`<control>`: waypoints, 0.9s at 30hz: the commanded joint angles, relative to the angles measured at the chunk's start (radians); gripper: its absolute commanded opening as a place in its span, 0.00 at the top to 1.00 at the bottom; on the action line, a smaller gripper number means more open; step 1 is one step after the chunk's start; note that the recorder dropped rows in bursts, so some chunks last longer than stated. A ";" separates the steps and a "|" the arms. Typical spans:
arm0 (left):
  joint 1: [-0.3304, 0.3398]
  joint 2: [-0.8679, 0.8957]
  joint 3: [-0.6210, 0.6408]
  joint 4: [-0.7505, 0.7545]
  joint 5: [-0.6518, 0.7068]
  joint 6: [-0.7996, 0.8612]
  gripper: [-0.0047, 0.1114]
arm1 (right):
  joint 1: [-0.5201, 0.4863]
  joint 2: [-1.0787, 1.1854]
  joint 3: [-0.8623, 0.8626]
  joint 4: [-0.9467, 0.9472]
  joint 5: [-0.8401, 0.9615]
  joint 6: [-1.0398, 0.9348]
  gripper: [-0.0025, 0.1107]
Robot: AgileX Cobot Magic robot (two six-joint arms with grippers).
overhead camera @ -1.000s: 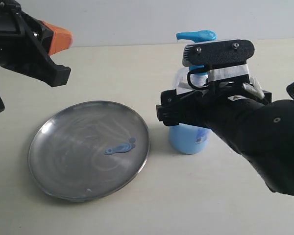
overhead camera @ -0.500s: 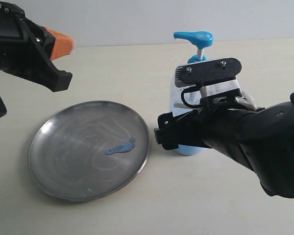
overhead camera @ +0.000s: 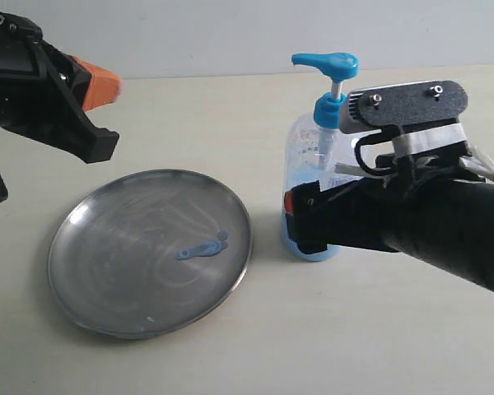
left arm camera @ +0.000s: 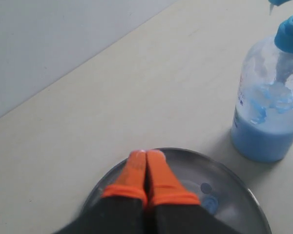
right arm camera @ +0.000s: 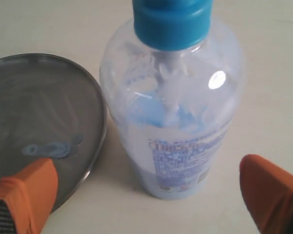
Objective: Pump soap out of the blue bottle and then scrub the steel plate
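Blue bottle (overhead camera: pixel 311 160) upright on the desk (overhead camera: pixel 230 123), just beside the steel plate (overhead camera: pixel 115 247) and apart from its rim. Plate lies flat, nearer the desk's left edge than the bottle. Soap (overhead camera: pixel 204 247): small blue blob on the plate, on the bottle's side of centre (a fleck also near the rim). Right gripper (right arm camera: pixel 149 197): jaws spread wide, one either side of the bottle, clear of it. Left gripper (left arm camera: pixel 146 175): jaws pressed together, empty, raised toward the desk's far left corner.

Exterior view – high, oblique, wide over table (overhead camera: pixel 230 107). Left wrist view looks over left pincer (left arm camera: pixel 146 170): steel plate (left arm camera: pixel 234 190) under tips, blue bottle (left arm camera: pixel 266 122) beyond. Right wrist view – close; blue bottle between right pincer (right arm camera: pixel 146 195) tips, steel plate beside.
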 commanded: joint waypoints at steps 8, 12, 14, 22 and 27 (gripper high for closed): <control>0.000 0.003 0.013 -0.007 0.173 -0.044 0.96 | -0.003 -0.165 0.131 -0.003 0.269 -0.069 0.13; 0.000 -0.005 0.049 -0.007 0.227 -0.059 0.96 | -0.003 -0.172 0.145 -0.003 0.423 -0.151 0.13; 0.000 -0.020 0.065 -0.007 0.304 -0.059 0.96 | -0.003 -0.172 0.156 -0.003 0.529 -0.155 0.13; 0.000 -0.210 0.070 -0.009 0.504 -0.116 0.96 | -0.003 -0.163 0.192 -0.287 0.654 0.069 0.19; 0.000 -0.357 0.070 -0.018 0.505 -0.196 0.96 | -0.003 -0.130 0.168 -0.921 0.756 0.650 0.23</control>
